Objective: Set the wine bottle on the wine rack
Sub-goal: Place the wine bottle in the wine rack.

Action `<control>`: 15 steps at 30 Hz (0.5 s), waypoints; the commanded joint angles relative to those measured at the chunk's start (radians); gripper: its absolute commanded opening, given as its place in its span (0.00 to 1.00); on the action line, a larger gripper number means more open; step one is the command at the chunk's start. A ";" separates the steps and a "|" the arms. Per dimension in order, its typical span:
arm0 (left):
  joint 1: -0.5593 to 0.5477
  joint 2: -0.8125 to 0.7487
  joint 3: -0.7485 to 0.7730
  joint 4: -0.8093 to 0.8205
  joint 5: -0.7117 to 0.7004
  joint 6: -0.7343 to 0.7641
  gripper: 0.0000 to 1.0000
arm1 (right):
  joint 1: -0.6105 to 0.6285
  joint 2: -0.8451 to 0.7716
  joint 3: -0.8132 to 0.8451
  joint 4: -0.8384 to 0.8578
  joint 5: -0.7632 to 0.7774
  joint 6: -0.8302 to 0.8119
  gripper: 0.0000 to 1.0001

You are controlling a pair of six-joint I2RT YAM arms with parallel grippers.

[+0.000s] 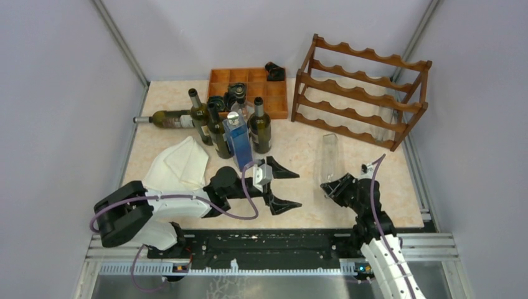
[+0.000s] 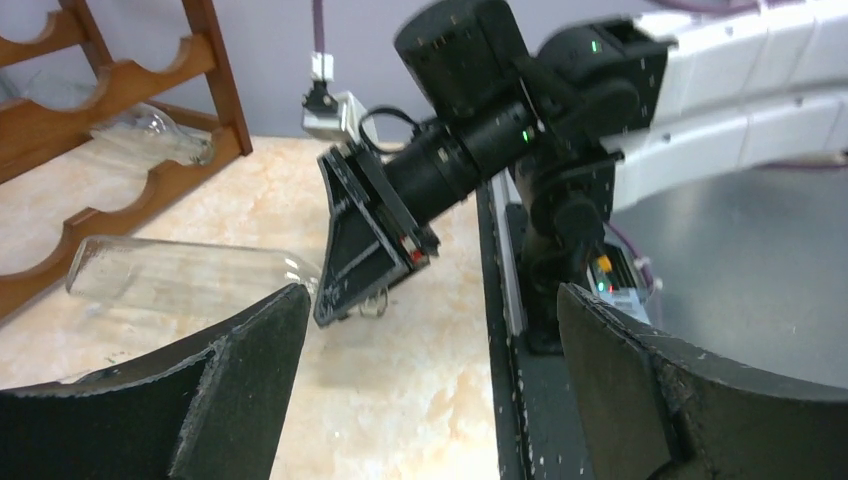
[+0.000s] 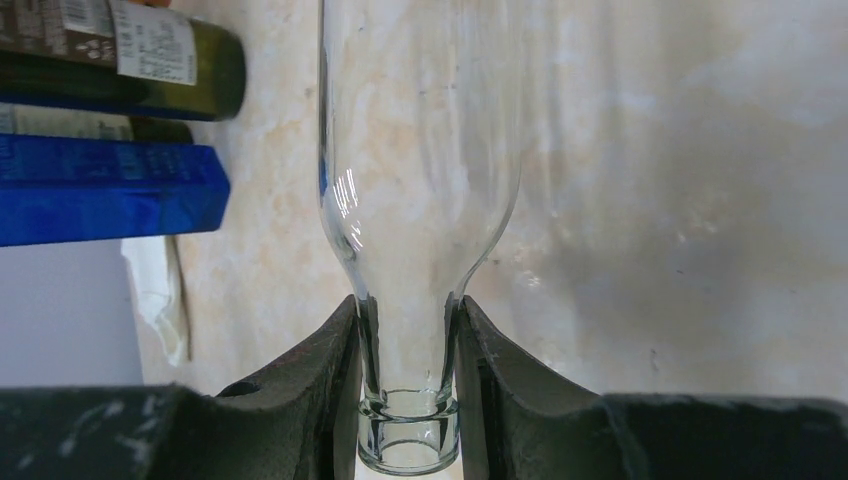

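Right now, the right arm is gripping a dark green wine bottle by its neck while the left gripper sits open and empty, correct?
Not quite. The right gripper holds a clear glass bottle by its neck, not a dark green one; the right wrist view shows it. The left gripper is indeed open and empty.

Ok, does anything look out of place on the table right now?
One green bottle lies on its side at the table's left edge, while the other dark bottles beside it stand upright. Nothing looks spilled or broken. The clear bottle is gripped by its neck in the right gripper.
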 commanded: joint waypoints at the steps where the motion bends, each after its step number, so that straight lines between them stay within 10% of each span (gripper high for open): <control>1: -0.002 0.026 -0.099 0.149 0.091 0.099 0.99 | -0.001 -0.010 0.103 0.035 0.116 -0.031 0.00; 15: -0.001 0.121 -0.269 0.266 0.068 0.189 0.99 | -0.001 0.019 0.221 -0.043 0.255 -0.094 0.00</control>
